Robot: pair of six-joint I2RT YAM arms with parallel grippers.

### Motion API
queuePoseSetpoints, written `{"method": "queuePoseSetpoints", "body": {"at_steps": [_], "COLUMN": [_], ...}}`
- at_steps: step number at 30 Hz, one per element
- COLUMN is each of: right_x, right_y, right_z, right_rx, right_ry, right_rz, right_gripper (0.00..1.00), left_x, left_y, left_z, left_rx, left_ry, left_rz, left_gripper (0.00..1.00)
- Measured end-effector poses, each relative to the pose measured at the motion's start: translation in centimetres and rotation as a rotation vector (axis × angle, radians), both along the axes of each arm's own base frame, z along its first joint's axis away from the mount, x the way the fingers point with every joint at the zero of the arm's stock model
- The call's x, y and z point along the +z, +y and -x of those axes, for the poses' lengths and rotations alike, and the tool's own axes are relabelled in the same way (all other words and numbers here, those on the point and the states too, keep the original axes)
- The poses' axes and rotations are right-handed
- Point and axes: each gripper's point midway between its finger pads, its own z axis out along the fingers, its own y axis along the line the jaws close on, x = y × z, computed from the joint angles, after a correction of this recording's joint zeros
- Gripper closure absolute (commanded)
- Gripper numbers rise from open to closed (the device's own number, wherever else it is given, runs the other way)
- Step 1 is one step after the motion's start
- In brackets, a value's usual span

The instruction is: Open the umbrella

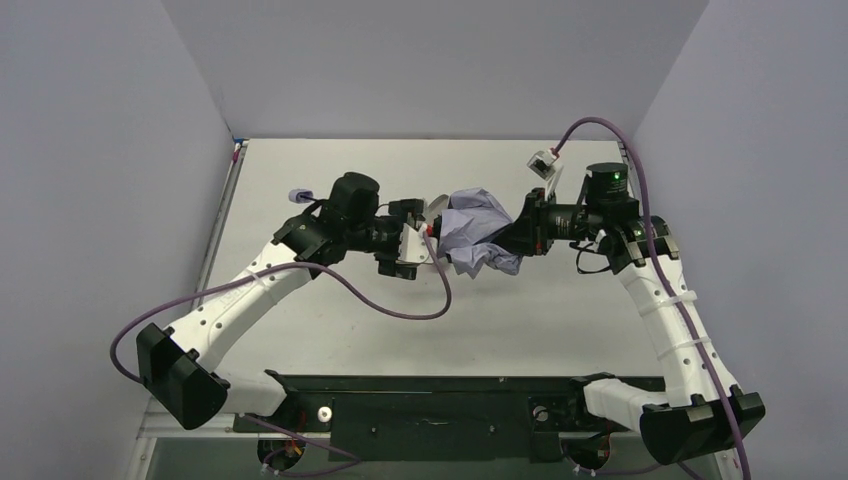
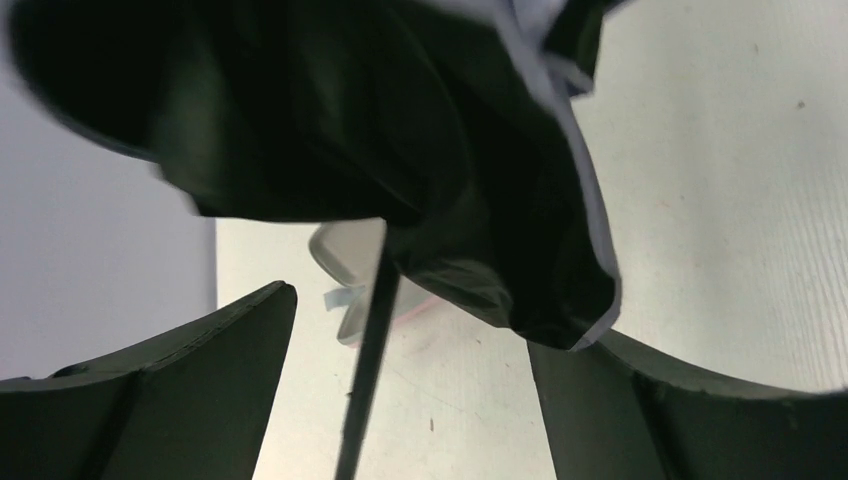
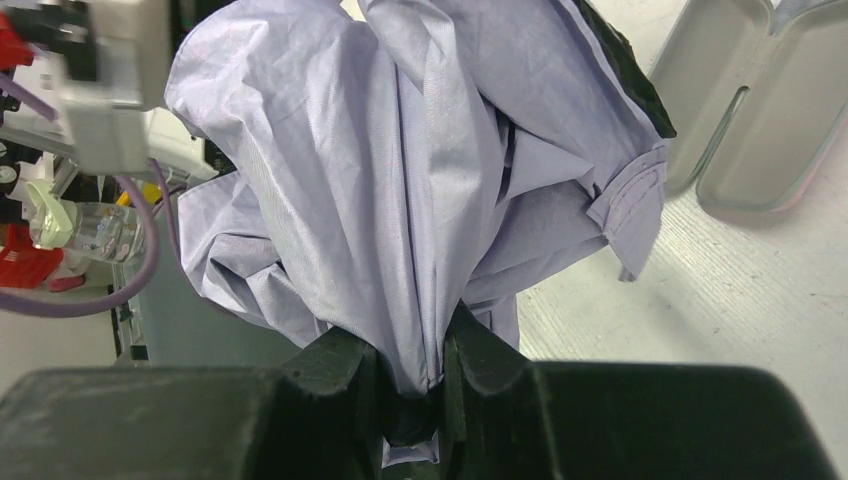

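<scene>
The umbrella [image 1: 480, 235] is held above the table, its lavender-grey canopy crumpled and folded. My right gripper [image 1: 512, 238] is shut on the gathered top end of the canopy [image 3: 400, 200], with fabric pinched between its fingers [image 3: 410, 360]. My left gripper [image 1: 425, 235] is at the canopy's other side. Its jaws stand wide apart [image 2: 412, 320]. The thin black shaft [image 2: 368, 360] runs between them, nearer the left finger [image 2: 230, 340], and they are not closed on it. The dark underside of the canopy [image 2: 400, 130] hangs just over them. A small lavender handle [image 1: 297, 196] shows behind the left wrist.
The open pink clamshell case [image 3: 750, 100], pale grey inside, lies on the white table [image 3: 720, 290] beyond the canopy. It also shows under the canopy in the left wrist view [image 2: 345, 255]. Grey walls enclose the table on three sides. Purple cables loop off both arms.
</scene>
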Motion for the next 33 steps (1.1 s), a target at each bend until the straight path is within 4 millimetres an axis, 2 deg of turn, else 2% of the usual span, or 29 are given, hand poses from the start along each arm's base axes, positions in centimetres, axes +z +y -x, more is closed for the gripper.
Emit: {"method": "queuePoseSetpoints", "body": {"at_steps": [2, 4, 7, 9, 12, 14, 15, 17, 18, 19, 20, 21, 23, 24, 26, 27, 29, 31, 33], "right_x": [0.2, 0.4, 0.5, 0.4, 0.3, 0.4, 0.5, 0.7, 0.9, 1.0, 1.3, 1.6, 3.3, 4.4, 7.1, 9.0, 12.2, 13.4, 13.8], "right_y": [0.0, -0.1, -0.2, -0.2, -0.2, 0.0, 0.1, 0.3, 0.3, 0.2, 0.2, 0.2, 0.0, -0.3, -1.5, -2.9, -5.9, -9.1, -11.3], "right_z": [0.3, 0.7, 1.1, 1.4, 1.7, 2.0, 2.2, 2.5, 2.6, 2.6, 2.4, 2.2, 1.0, 0.0, -2.4, -4.3, -7.6, -9.7, -10.9], "right_rx": [0.003, 0.006, 0.01, 0.016, 0.024, 0.033, 0.039, 0.049, 0.05, 0.045, 0.038, 0.031, 0.001, -0.021, -0.09, -0.153, -0.276, -0.39, -0.472], "right_ry": [-0.005, -0.007, -0.007, -0.001, 0.012, 0.019, 0.022, 0.023, 0.025, 0.025, 0.021, 0.02, 0.002, -0.023, -0.076, -0.113, -0.173, -0.194, -0.187], "right_rz": [-0.003, -0.005, -0.004, -0.004, -0.005, -0.005, -0.005, -0.005, -0.002, 0.001, 0.002, 0.001, -0.013, -0.021, -0.044, -0.063, -0.098, -0.118, -0.14], "right_gripper": [1.0, 1.0, 1.0, 1.0, 1.0, 1.0, 1.0, 1.0, 0.87, 0.64, 0.54, 0.31, 0.21, 0.2, 0.19, 0.19, 0.18, 0.18, 0.19], "left_x": [-1.2, -2.0, -3.4, -4.0, -4.2, -4.3, -4.3, -4.3, -4.3, -4.2, -4.1, -4.1, -4.3, -4.3, -3.9, -3.5, -2.0, -0.5, 0.9], "left_y": [0.8, 1.7, 3.1, 3.6, 3.0, 2.3, 2.0, 1.4, 1.3, 1.2, 1.1, 0.9, 0.5, 0.3, -0.1, -0.1, 0.5, 2.0, 3.8], "left_z": [0.0, -0.1, -0.4, -0.4, -0.1, 0.1, 0.2, 0.5, 0.6, 0.5, 0.4, 0.4, 0.5, 0.3, -0.9, -1.8, -5.4, -9.4, -13.2], "left_rx": [-0.009, -0.012, -0.005, -0.004, -0.017, -0.03, -0.035, -0.041, -0.033, -0.026, -0.011, 0.002, 0.057, 0.094, 0.184, 0.234, 0.396, 0.559, 0.705], "left_ry": [0.01, 0.015, 0.025, 0.022, 0.005, -0.014, -0.024, -0.03, -0.028, -0.027, -0.015, 0.002, 0.086, 0.141, 0.263, 0.317, 0.443, 0.55, 0.631], "left_rz": [-0.04, -0.064, -0.088, -0.096, -0.09, -0.089, -0.091, -0.089, -0.09, -0.083, -0.073, -0.062, -0.021, 0.009, 0.091, 0.133, 0.262, 0.399, 0.524], "left_gripper": [0.22, 0.3, 0.54, 0.62, 0.7, 0.86, 0.98, 1.0, 1.0, 1.0, 1.0, 1.0, 1.0, 1.0, 1.0, 1.0, 1.0, 1.0, 1.0]}}
